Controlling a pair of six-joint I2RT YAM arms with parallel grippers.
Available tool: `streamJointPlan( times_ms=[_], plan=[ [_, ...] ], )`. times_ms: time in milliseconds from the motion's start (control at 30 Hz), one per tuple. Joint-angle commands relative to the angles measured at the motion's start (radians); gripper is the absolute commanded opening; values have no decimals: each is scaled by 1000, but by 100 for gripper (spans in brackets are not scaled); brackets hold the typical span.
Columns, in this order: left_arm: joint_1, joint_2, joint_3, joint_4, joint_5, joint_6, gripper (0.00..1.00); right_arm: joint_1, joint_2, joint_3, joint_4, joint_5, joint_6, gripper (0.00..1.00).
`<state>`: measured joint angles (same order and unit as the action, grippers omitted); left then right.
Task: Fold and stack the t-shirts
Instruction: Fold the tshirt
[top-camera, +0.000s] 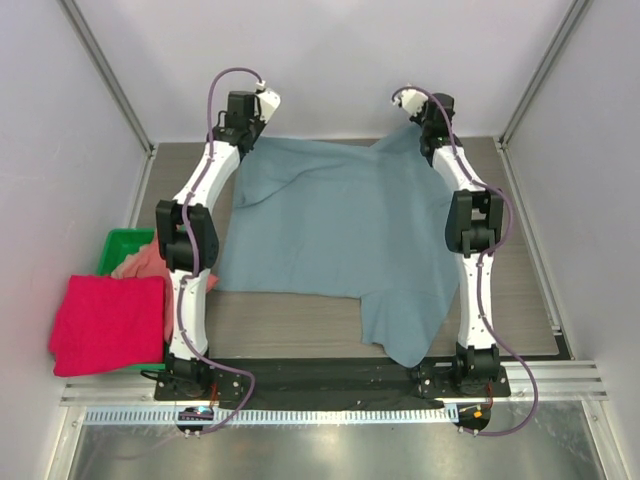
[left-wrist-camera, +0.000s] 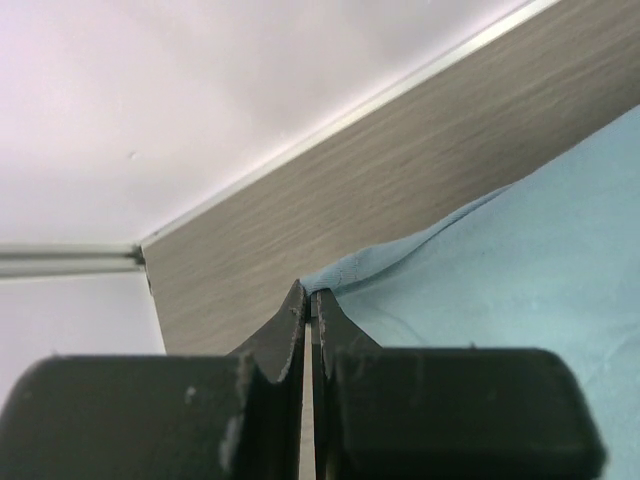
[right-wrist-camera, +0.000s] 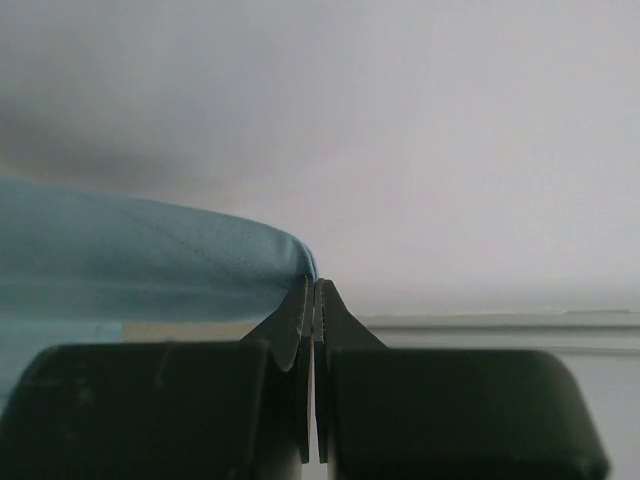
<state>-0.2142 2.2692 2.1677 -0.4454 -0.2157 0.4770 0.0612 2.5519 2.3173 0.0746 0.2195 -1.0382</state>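
Observation:
The slate-blue t-shirt (top-camera: 340, 235) lies spread over the middle of the table, one sleeve hanging toward the near edge. My left gripper (top-camera: 252, 138) is shut on its far left corner (left-wrist-camera: 345, 270), lifted above the table. My right gripper (top-camera: 420, 122) is shut on its far right corner (right-wrist-camera: 200, 255), lifted a little above the table. The bright crimson-pink t-shirt (top-camera: 108, 322) lies folded at the near left. The salmon-pink t-shirt (top-camera: 143, 262) is bunched in the bin behind it.
A green plastic bin (top-camera: 122, 243) stands at the left edge of the table. White enclosure walls (top-camera: 330, 60) close in the back and sides. A metal rail (top-camera: 330, 385) runs along the near edge by the arm bases.

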Motion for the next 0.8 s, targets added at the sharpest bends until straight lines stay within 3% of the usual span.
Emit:
streamJointPlan(
  times_ms=[0, 233, 767],
  plan=[
    [-4, 29, 53, 105, 22, 23, 0, -20, -162, -96, 42, 44, 26, 1],
    [-11, 64, 69, 132, 58, 34, 0, -23, -234, -205, 21, 72, 26, 1],
    [-11, 99, 104, 178, 13, 51, 0, -26, -228, -174, -53, 69, 49, 1]
  ],
)
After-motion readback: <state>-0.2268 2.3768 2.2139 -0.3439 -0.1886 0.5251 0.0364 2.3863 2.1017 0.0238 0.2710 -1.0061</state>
